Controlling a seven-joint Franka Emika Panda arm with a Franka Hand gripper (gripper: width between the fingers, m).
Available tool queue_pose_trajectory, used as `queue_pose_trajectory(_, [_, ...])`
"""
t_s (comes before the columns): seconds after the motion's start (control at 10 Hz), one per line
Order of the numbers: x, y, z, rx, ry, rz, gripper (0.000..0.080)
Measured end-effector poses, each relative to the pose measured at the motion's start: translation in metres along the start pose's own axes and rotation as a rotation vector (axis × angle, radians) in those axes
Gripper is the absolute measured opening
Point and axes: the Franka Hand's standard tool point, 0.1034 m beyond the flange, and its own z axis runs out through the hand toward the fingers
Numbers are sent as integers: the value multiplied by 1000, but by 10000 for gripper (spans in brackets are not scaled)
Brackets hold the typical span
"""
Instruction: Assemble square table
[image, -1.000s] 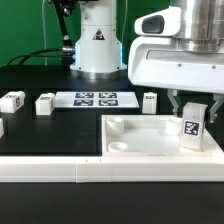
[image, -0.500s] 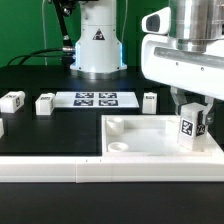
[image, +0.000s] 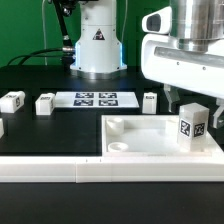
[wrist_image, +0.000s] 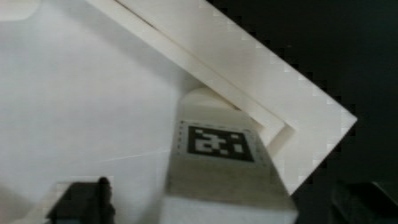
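My fingers (image: 193, 104) stood wide open and held nothing. One leg (image: 194, 130) stood upright right below them, in the gap between them. I think it was there because that corner of the square table (image: 140, 141) has a hole for it. I think my fingers had just opened wider so they would not knock it over.

The square table lay flat on the bench (image: 50, 135) under my fingers, with its rim up. The other legs (image: 45, 103) and the marker board (image: 95, 99) lay well apart from my fingers, I think waiting their turn.

The leg hid its own hole, so I could not tell if it sat all the way in. In the exterior view I could see both fingers. The wrist view was blurry and showed just the leg (wrist_image: 222, 150) in its corner.
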Motion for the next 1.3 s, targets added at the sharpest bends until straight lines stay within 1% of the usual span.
queue_pose_trajectory(0.1, [-2, -2, 0, 6, 4, -157, 642])
queue_pose_trajectory(0.2, [-1, -3, 0, 13, 9, -306, 642])
queue_pose_trajectory(0.3, [0, -2, 2, 11, 8, -452, 649])
queue_pose_trajectory(0.4, [-3, -2, 2, 10, 6, -511, 649])
queue_pose_trajectory(0.5, [-5, -3, 2, 1, 4, -658, 649])
queue_pose_trajectory(0.9, [0, -1, 2, -1, 6, -1008, 649])
queue_pose_trajectory(1.2, [2, 1, 2, -9, 9, -1174, 649])
queue_pose_trajectory(1.3, [3, 1, 2, -9, 10, -1186, 649])
